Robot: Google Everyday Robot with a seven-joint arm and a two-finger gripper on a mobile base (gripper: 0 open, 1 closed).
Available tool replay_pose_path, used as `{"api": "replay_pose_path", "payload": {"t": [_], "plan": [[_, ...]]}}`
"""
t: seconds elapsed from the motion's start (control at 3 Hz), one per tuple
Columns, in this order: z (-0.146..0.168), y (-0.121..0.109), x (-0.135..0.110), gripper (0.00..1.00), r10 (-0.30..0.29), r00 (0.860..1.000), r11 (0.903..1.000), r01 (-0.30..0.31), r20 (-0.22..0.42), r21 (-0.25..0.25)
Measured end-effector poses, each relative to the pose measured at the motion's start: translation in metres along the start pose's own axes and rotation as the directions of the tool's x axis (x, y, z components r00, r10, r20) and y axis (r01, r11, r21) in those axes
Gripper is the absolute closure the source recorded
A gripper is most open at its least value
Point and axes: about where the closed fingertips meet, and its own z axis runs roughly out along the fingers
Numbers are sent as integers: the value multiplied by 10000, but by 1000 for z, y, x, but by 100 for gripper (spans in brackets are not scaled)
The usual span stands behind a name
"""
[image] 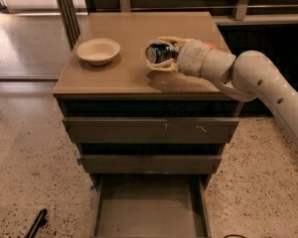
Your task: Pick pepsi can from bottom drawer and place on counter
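Observation:
My gripper reaches in from the right over the tan counter and is shut on the pepsi can. The dark-blue can lies on its side between the fingers, its silver end facing left, held just above the counter's middle, with its shadow below it. The bottom drawer is pulled open at the foot of the cabinet and shows an empty grey-brown floor. An orange peeks out behind the wrist, mostly hidden by it.
A cream bowl sits on the counter's left part. The two upper drawers are slightly out. A metal post stands at the back left. A dark object lies on the speckled floor at the lower left.

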Motion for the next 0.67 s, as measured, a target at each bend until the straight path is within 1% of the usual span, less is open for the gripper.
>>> {"api": "replay_pose_path", "payload": {"t": [0.33, 0.67], "plan": [[16, -1, 12, 81, 291, 9985, 9995, -296, 459, 95], [17, -2, 13, 58, 303, 9984, 9994, -310, 476, 126]]}}
